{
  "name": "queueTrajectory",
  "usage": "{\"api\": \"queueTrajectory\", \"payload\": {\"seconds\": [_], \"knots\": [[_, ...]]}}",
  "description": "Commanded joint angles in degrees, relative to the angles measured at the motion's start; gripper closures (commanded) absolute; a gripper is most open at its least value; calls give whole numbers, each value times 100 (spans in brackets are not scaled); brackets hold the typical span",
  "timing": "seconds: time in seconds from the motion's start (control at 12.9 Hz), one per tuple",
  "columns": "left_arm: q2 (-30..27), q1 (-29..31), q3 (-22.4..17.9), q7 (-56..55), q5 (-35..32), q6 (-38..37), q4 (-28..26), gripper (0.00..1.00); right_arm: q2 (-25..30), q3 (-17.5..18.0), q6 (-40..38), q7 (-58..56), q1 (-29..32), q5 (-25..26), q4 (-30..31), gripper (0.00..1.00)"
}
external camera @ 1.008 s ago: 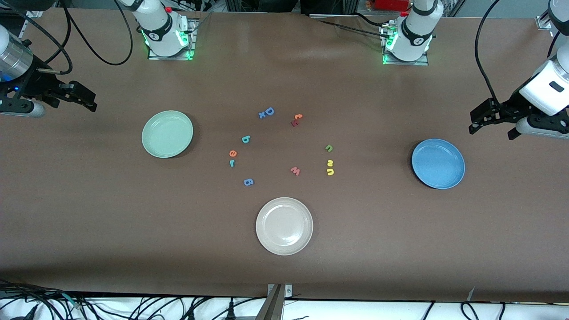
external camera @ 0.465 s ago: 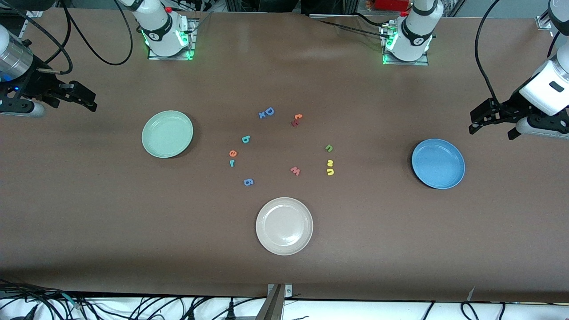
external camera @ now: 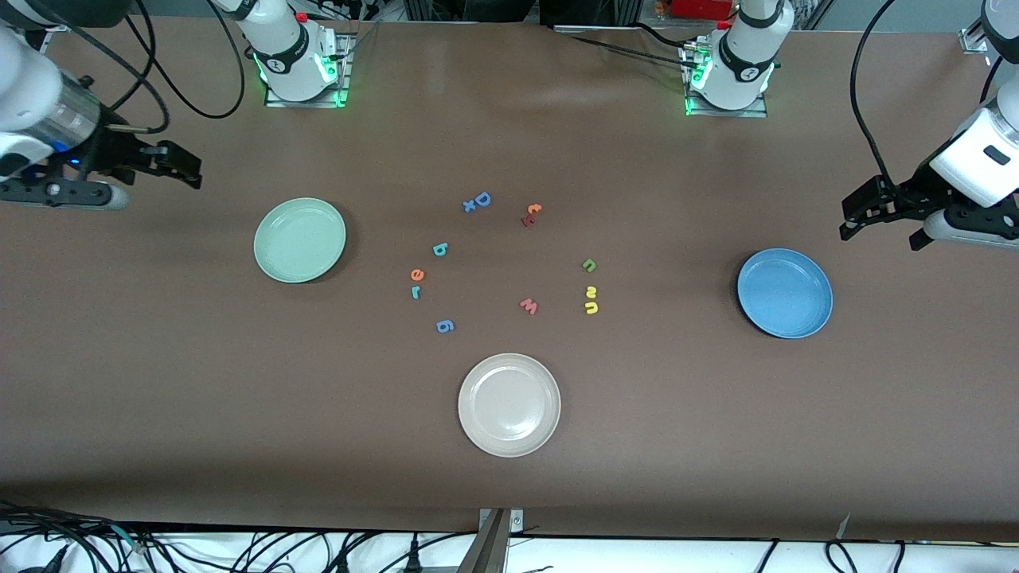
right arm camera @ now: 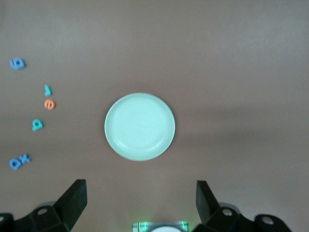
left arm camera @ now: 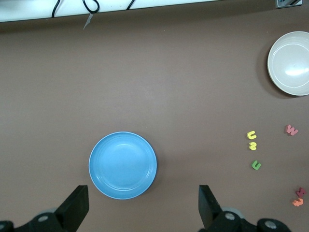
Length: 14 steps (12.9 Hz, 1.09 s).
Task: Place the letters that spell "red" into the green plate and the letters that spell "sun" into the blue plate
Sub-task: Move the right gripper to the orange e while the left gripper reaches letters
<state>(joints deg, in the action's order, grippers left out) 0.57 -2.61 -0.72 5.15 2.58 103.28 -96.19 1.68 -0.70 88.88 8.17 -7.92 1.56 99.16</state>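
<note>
The empty green plate (external camera: 299, 239) (right arm camera: 139, 126) lies toward the right arm's end of the table, the empty blue plate (external camera: 784, 292) (left arm camera: 122, 165) toward the left arm's end. Between them on the table lie the orange "e" (external camera: 417, 274) (right arm camera: 49, 104), teal "r" (external camera: 415, 292) (right arm camera: 47, 90), teal "d" (external camera: 440, 249) (right arm camera: 37, 124), green "n" (external camera: 589, 264) (left arm camera: 256, 165), yellow "s" (external camera: 591, 290) (left arm camera: 252, 146) and yellow "u" (external camera: 591, 306) (left arm camera: 251, 135). My right gripper (external camera: 189, 169) (right arm camera: 141, 200) hangs open and empty over bare table beside the green plate. My left gripper (external camera: 850, 225) (left arm camera: 142, 203) waits open and empty over bare table beside the blue plate.
A cream-white plate (external camera: 509, 404) (left arm camera: 289, 63) sits nearest the front camera. Other loose letters lie among the task's own: blue "g" (external camera: 446, 325), blue "D" (external camera: 482, 199) with a blue "x" (external camera: 469, 206), orange "t" (external camera: 534, 209), red "w" (external camera: 529, 305).
My right arm has swung its gripper a little toward the green plate and slightly up in the front view. The left arm, the plates and the letters have not moved.
</note>
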Motion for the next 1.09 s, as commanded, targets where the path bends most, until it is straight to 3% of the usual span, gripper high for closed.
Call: {"api": "queueTrajectory", "payload": {"seconds": [0.0, 0.31, 1.01], "knots": [[75, -12, -7, -5, 111, -133, 188, 0, -72, -9, -273, 26, -209, -95, -63, 0], [75, -3, -7, -5, 102, -133, 188, 0, -405, -9, -170, 280, -876, -103, -63, 0], [66, 138, -24, 65, 76, -177, -92, 0, -1880, -9, 1360, 2442, -2011, -68, -2, 0]]}}
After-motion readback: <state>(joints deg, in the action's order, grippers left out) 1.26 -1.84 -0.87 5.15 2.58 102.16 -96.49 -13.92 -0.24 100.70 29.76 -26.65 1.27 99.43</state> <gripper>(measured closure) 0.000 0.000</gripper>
